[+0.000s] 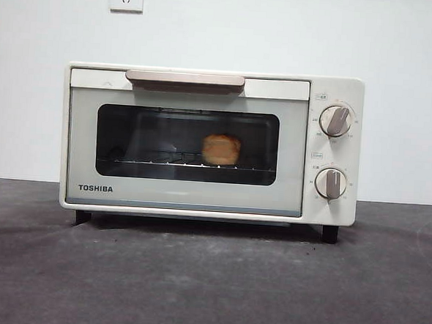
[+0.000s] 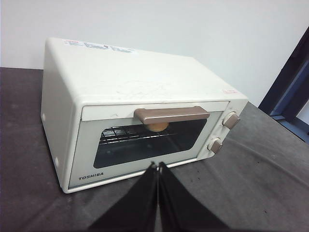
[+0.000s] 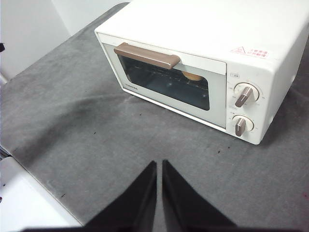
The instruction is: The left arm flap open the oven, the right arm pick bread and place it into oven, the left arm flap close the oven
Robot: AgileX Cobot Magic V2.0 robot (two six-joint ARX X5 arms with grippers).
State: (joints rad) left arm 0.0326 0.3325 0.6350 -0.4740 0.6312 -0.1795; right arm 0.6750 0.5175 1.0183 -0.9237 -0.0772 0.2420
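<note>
The dark grey felt-covered bench [image 1: 209, 279] carries everything, its matt surface giving the black feet a grip so the appliance should not slide when its door is pulled. On it stands the cream-white TOSHIBA toaster oven [image 1: 199, 198], facing the front camera squarely, its dark glass door shut flush under the beige bar handle [image 1: 185, 78]; that handle sits along the door's upper edge, where a claw can hook it. To the right of the door are two beige knobs [image 1: 336, 120]. Inside, seen through the window, the small golden-brown bread bun [image 1: 221, 149] rests on the wire rack [image 1: 157, 158], right of centre. Judged from this, the task looks complete. The left claw [image 2: 158, 166] hangs well clear of the oven's front, jaws pressed together; the right claw [image 3: 159, 164] likewise waits apart, jaws nearly touching.
</note>
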